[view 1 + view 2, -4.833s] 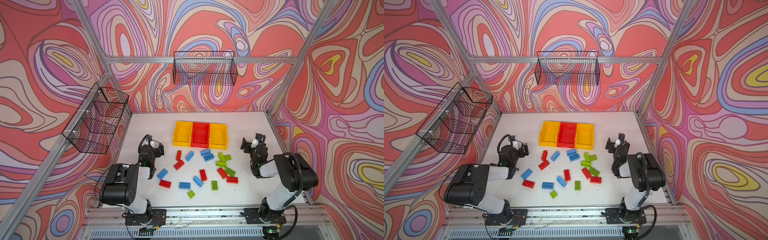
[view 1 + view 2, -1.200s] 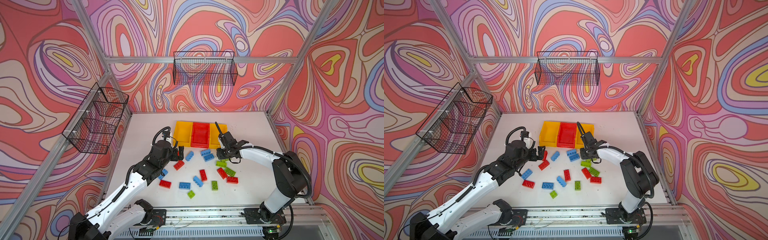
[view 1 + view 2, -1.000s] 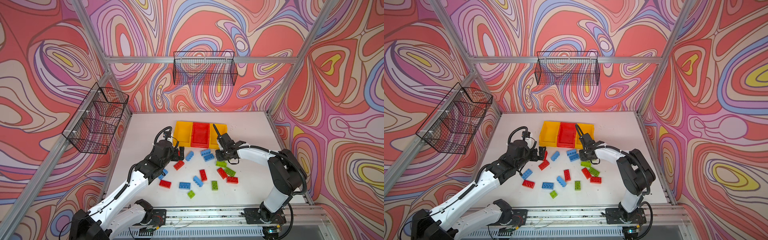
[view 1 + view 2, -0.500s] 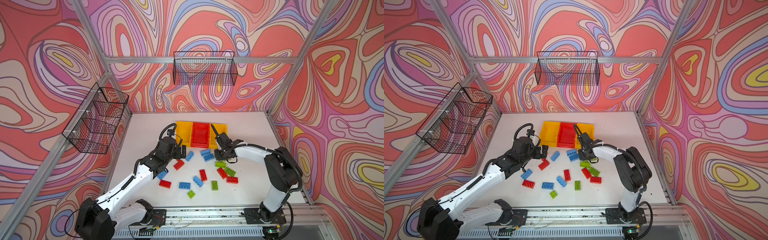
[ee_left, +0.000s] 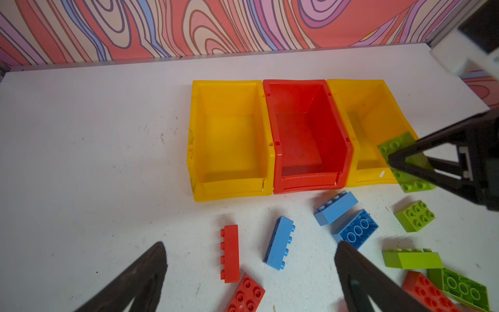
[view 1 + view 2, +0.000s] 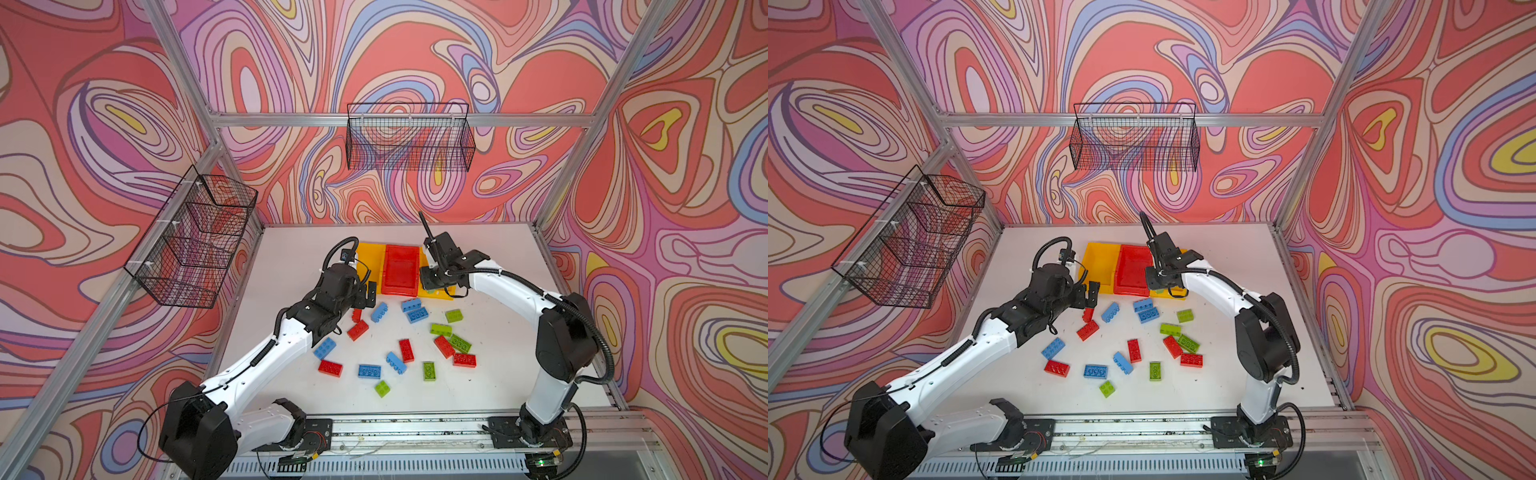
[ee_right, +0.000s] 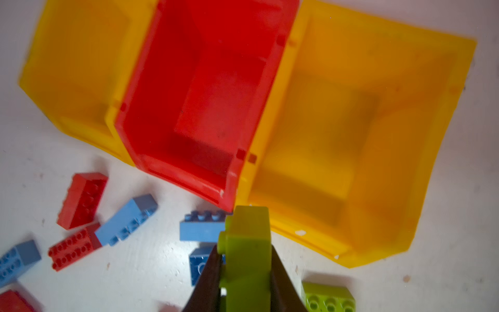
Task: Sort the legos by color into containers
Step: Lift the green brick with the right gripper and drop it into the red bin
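Observation:
Three joined containers stand at the back: a yellow bin [image 5: 229, 189], a red bin [image 5: 307, 183] and a yellow bin [image 5: 364, 181], all empty. My right gripper [image 7: 244, 251] is shut on a lime green lego [image 7: 247, 256] [image 5: 405, 162], held above the front lip of the right yellow bin [image 7: 351, 135]. My left gripper [image 5: 249, 247] [image 6: 368, 291] hangs open over a red lego [image 5: 230, 254] and a light blue lego [image 5: 279, 243], holding nothing. Several red, blue and green legos [image 6: 406, 350] lie scattered on the white table in both top views.
Black wire baskets hang on the back wall [image 6: 409, 141] and the left wall [image 6: 195, 237]. Aluminium frame posts edge the table [image 6: 291, 257], and a metal rail [image 6: 415, 428] runs along its front. Two blue legos [image 6: 414, 309] lie just in front of the bins.
My right gripper has closed on the green lego and carried it back toward the right yellow bin. The left arm has reached further in toward the bins, still open.

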### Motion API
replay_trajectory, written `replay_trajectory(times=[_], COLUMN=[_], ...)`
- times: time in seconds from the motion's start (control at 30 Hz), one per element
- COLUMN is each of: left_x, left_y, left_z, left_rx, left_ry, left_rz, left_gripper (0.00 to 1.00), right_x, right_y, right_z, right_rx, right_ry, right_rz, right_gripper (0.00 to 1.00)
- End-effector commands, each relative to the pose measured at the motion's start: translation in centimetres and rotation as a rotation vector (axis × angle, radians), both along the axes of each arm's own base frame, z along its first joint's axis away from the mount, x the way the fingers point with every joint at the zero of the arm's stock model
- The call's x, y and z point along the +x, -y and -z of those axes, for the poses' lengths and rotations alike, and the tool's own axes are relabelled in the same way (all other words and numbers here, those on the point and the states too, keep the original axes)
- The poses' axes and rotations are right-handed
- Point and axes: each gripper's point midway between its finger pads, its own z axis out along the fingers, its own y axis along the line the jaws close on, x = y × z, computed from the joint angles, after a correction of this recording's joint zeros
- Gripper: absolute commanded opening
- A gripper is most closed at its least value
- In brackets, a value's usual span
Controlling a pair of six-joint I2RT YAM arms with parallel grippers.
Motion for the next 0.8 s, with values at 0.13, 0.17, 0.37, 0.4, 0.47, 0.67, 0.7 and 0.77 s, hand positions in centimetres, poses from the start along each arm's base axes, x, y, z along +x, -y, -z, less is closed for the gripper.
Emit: replay_trajectory(times=[0.13, 0.17, 0.37, 0.4, 0.47, 0.67, 0.7, 0.77], left_x=[0.9, 0.9, 0.8, 0.8, 0.7, 0.5, 0.5, 0.5], left_y=[0.6, 0.5, 0.0, 0.0, -0.1, -0.1, 0.0, 0.1], left_z=[-0.9, -1.0, -1.3, -1.3, -1.2, -1.2, -1.1, -1.2], left_rx=[0.027, 0.031, 0.059, 0.061, 0.066, 0.062, 0.058, 0.043], left_ry=[0.036, 0.040, 0.054, 0.053, 0.054, 0.053, 0.052, 0.053], left_rz=[0.020, 0.020, 0.015, 0.015, 0.018, 0.020, 0.021, 0.018], left_gripper=[1.00, 1.00, 1.00, 1.00, 1.00, 1.00, 1.00, 1.00], right_x=[4.4, 5.0, 7.2, 7.4, 7.9, 7.8, 7.5, 6.7], right_y=[-4.1, -4.5, -6.2, -6.5, -6.7, -6.3, -6.0, -5.0], right_z=[1.4, 1.7, 3.4, 3.5, 3.3, 0.8, 0.3, -0.6], right_rx=[0.050, 0.057, 0.068, 0.068, 0.071, 0.079, 0.074, 0.057], right_ry=[0.000, 0.002, -0.008, -0.008, -0.002, 0.036, 0.040, 0.051], right_rz=[-0.031, -0.033, -0.043, -0.047, -0.047, -0.038, -0.035, -0.024], right_gripper=[0.19, 0.18, 0.22, 0.25, 0.32, 0.51, 0.54, 0.56])
